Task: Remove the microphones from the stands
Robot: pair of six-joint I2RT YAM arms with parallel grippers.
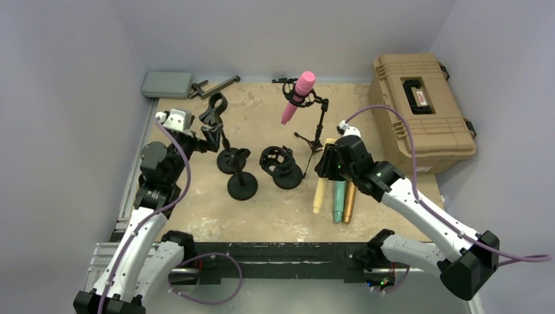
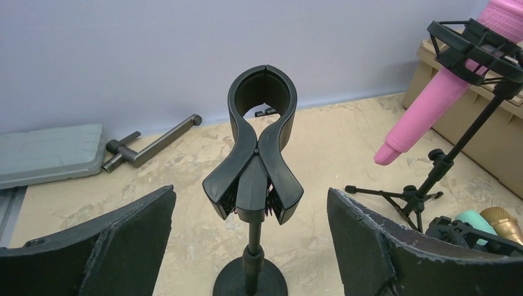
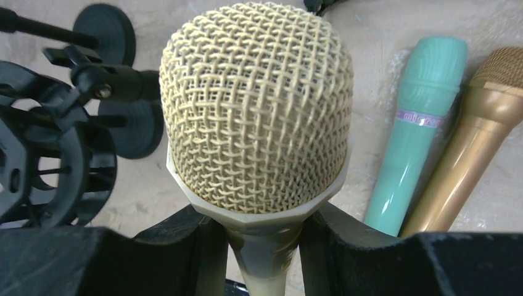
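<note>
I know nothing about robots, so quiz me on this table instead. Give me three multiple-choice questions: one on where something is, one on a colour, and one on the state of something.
1. The teal microphone lies between:
A) the cream microphone and the gold microphone
B) a pink one and a blue one
C) two red ones

2. The microphone mounted on the tripod stand is:
A) gold
B) pink
C) teal

3. The clip stand facing the left pincer is:
A) holding a microphone
B) toppled over
C) upright and empty

Answers:
1 A: the right wrist view shows cream on one side of the teal one and gold on the other.
2 B: the pink microphone hangs in the mount on that stand.
3 C: the clip stands on its post and nothing is inside its ring.
</note>
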